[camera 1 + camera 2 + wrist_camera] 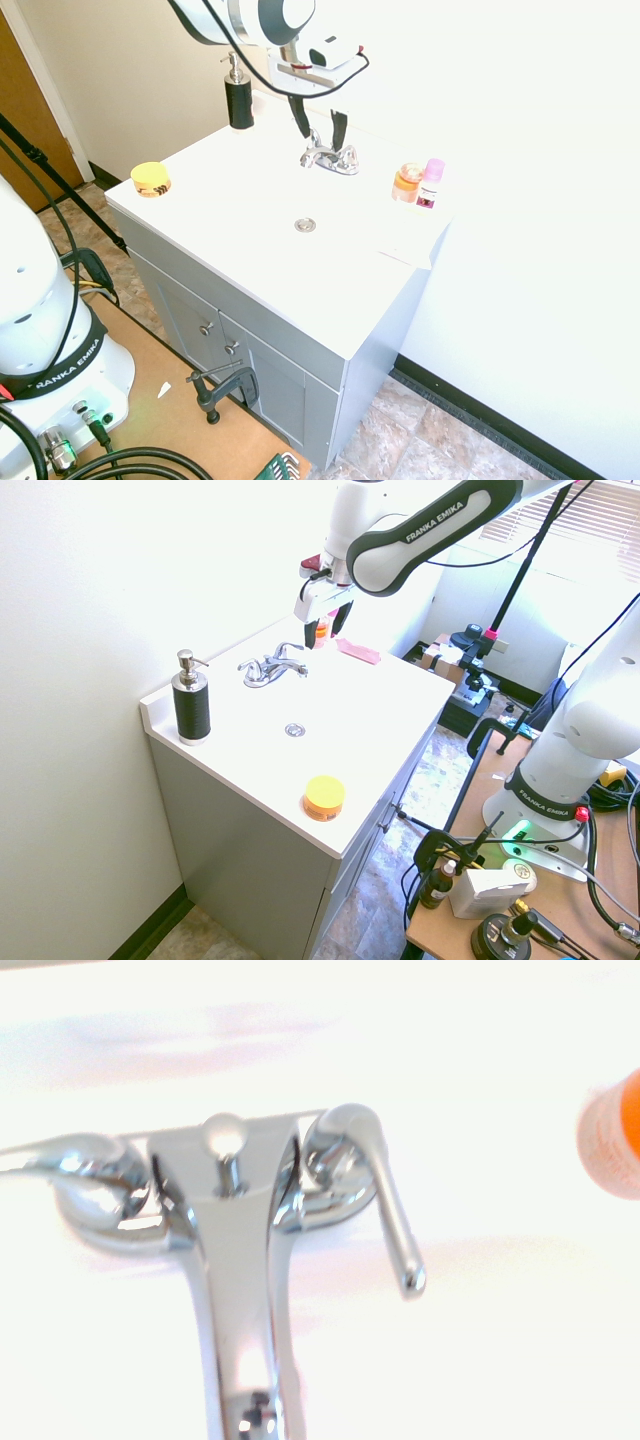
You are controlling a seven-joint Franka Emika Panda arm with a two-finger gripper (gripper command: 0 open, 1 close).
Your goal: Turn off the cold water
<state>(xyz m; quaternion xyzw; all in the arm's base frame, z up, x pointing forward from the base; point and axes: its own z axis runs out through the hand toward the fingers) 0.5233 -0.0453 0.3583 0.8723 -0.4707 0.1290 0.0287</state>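
Nearest you in the first exterior view, the grey vanity cabinet (270, 350) fills the lower middle of the frame, its two doors with small knobs facing the lower left. On the white countertop (230, 200) above it, a yellow jar (151, 179) sits toward the left edge of the frame, near the counter's corner. In the second exterior view that same jar shows in the lower middle, close to the counter's front edge.

Further in, you see the round metal drain (305, 225) at the centre of the frame, set in the white basin. Beyond it stands the chrome faucet (328, 157), just above centre. In the wrist view its spout (235, 1290) runs down the middle of the frame, with one handle (385, 1200) to the right of centre angled forward beside the spout, and another handle (60, 1155) at the left edge.

The gripper (319, 124) hangs just above the faucet, its two dark fingers spread apart and holding nothing.

To the right of the faucet, an orange container (408, 182) and a pink-capped bottle (431, 183) stand side by side. At the upper left of centre, a black soap dispenser (238, 92) stands at the counter's far corner.
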